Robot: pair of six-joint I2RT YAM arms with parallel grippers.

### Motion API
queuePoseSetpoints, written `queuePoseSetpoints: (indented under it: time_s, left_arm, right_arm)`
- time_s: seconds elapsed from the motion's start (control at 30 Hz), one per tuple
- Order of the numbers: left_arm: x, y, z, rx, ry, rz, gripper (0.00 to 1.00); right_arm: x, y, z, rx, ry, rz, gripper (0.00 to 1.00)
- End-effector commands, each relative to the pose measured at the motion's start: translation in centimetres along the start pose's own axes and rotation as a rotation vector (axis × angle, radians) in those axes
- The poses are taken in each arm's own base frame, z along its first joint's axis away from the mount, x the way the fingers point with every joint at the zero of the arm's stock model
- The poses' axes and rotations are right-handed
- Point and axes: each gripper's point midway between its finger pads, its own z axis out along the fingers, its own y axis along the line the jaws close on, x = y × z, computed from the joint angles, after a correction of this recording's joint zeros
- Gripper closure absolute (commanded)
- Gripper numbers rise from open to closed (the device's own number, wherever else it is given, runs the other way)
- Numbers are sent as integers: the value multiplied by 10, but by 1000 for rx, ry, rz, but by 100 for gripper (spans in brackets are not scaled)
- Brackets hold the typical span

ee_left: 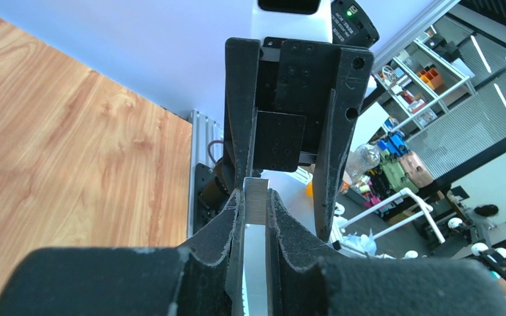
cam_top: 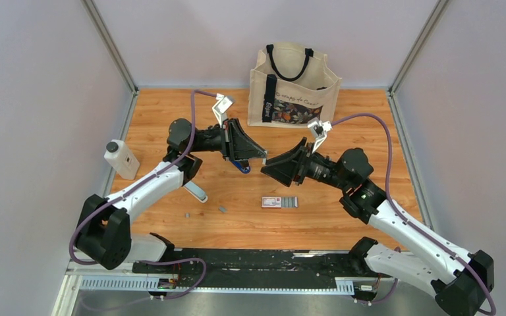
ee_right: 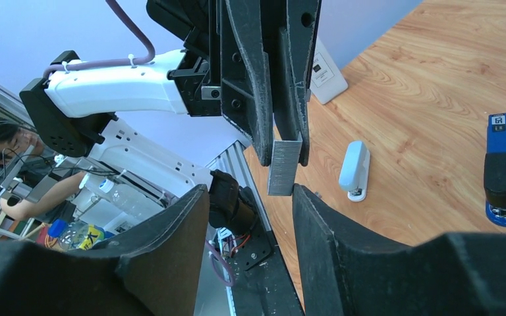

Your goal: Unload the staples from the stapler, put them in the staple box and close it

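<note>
Two robot arms meet nose to nose over a wooden table [cam_top: 342, 220].
The left gripper [cam_top: 262, 158] and the right gripper [cam_top: 267, 166] point at each other in the middle, with their tips almost touching. What is between them is a grey strip of staples, held by the left gripper. Just under the left gripper, a bit of a blue stapler [cam_top: 241, 167] peeks out. A cloth bag [cam_top: 294, 89] with black handles stands at the back. A white bottle [cam_top: 121, 160] with a black cap stands at the left edge. A pale grey tool [cam_top: 196, 191] lies near the left arm. Nearer the front lies a small white-and-red box [cam_top: 271, 202] with grey strips [cam_top: 290, 202] right beside it. Two tiny grey bits [cam_top: 223, 209] lie to its left.
</note>
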Motion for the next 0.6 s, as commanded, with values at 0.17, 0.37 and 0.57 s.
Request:
queuePoseSetpoints:
  time_s: [0.17, 0.37, 0.57]
  left_arm:
    - [-6, -24, -2, 40, -19, 71, 81]
    - [-3, -22, -3, 38, -15, 70, 80]
    - [2, -20, -3, 40, -2, 73, 75]
  right_arm:
    - [-24, 20, 6, -76, -74, -19, 57]
    - [-24, 20, 7, -81, -83, -14, 70]
    - [-22, 16, 7, -74, -86, -8, 81]
